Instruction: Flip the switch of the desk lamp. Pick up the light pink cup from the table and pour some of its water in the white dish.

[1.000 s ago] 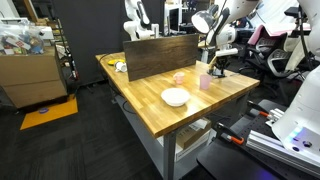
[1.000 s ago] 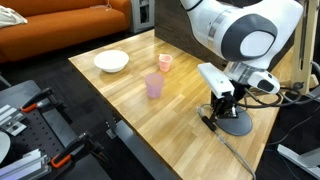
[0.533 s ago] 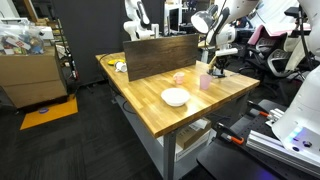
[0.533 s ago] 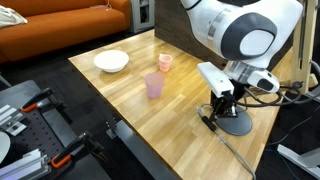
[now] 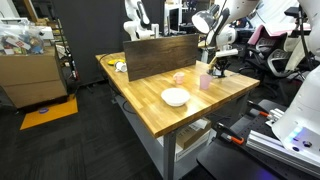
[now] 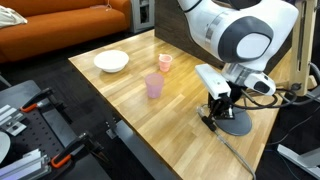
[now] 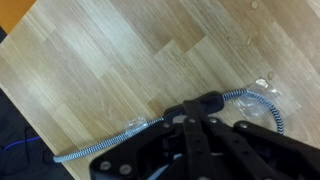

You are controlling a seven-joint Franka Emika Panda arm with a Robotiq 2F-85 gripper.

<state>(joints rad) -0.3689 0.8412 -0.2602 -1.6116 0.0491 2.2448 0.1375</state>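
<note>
Pincer [image 6: 215, 110] closed, tips down at base of the desk lamp [image 6: 240, 124]; wrist view shows braided cord [image 7: 110, 142] under them; light pink cup [image 6: 165, 62] well apart from lamp, white dish [image 6: 111, 61] farther still.

The white dish [image 6: 111, 61] is being shown at far left, with the small light pink cup [image 6: 165, 62] upright to its right. The desk lamp [image 6: 240, 124] is being shown near right, on its dark flat base.
</note>
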